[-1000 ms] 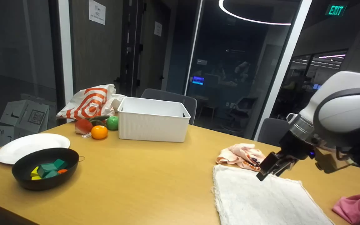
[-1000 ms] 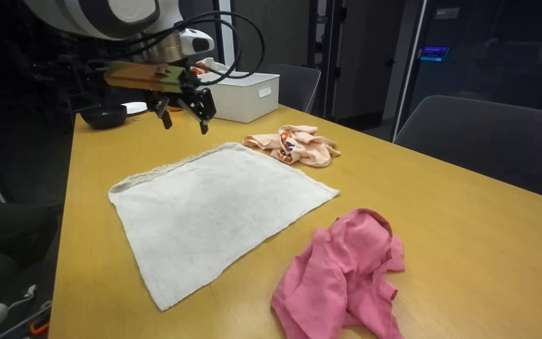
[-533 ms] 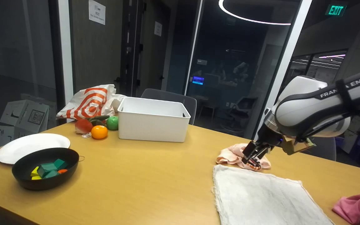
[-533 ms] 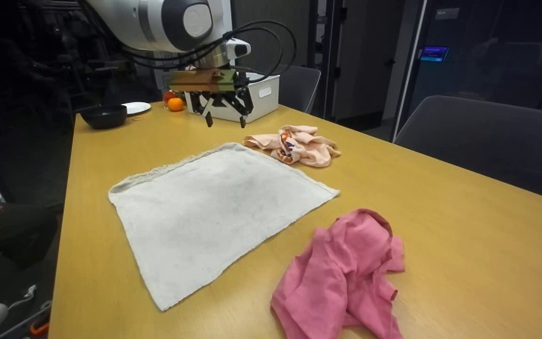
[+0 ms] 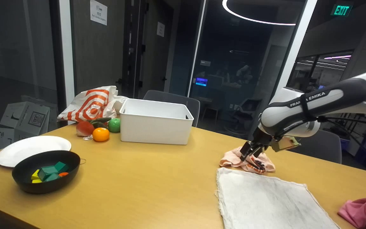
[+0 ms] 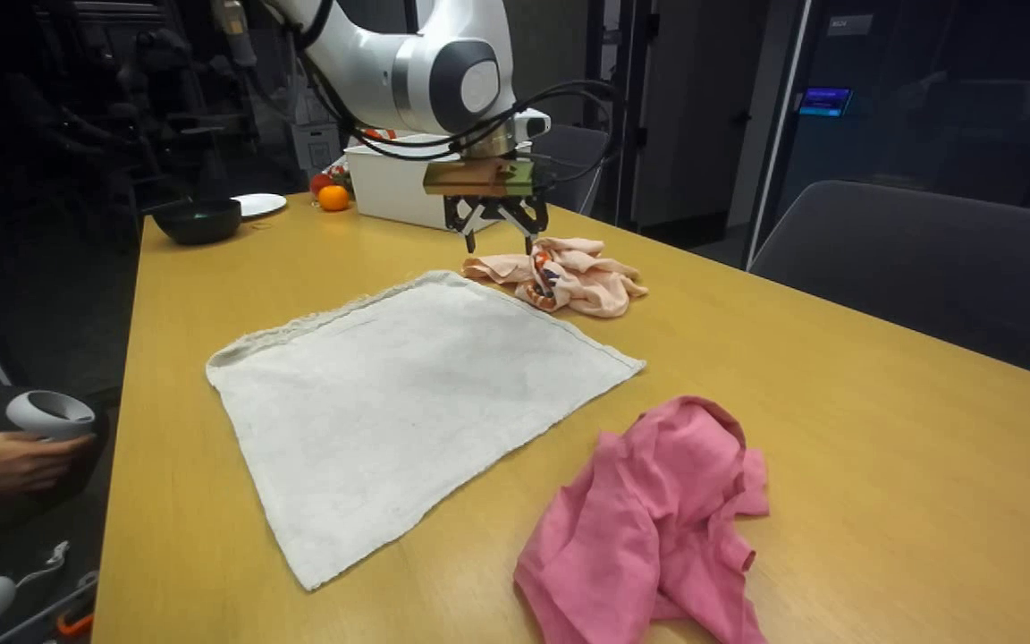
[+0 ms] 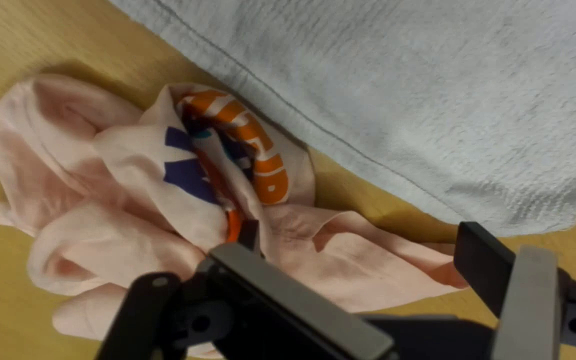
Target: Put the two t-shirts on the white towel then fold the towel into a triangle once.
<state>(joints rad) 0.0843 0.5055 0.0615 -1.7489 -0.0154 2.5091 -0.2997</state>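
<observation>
A crumpled peach t-shirt (image 5: 232,159) with an orange and blue print lies beside the white towel (image 5: 265,200). The peach t-shirt also shows in an exterior view (image 6: 600,288) and in the wrist view (image 7: 128,170). The towel lies flat and also shows there (image 6: 417,394) and in the wrist view (image 7: 393,85). A pink t-shirt (image 6: 649,519) lies crumpled on the table off another edge of the towel. My gripper (image 6: 500,243) is open and empty above the peach t-shirt. In the wrist view its fingers (image 7: 360,245) stand apart, with a flat part of the shirt below between them.
A white bin (image 5: 156,130) stands farther along the table. Near it are an orange (image 5: 101,135), other produce, a plastic bag (image 5: 91,105), a white plate (image 5: 33,144) and a black pan (image 5: 43,188) holding blocks. Chairs (image 6: 926,259) line the table. A person's hand (image 6: 14,461) holds a controller.
My gripper has moved from over the towel's far side to above the peach t-shirt, and it stays open. The shirts and towel have not moved. A hand with a controller has come into view.
</observation>
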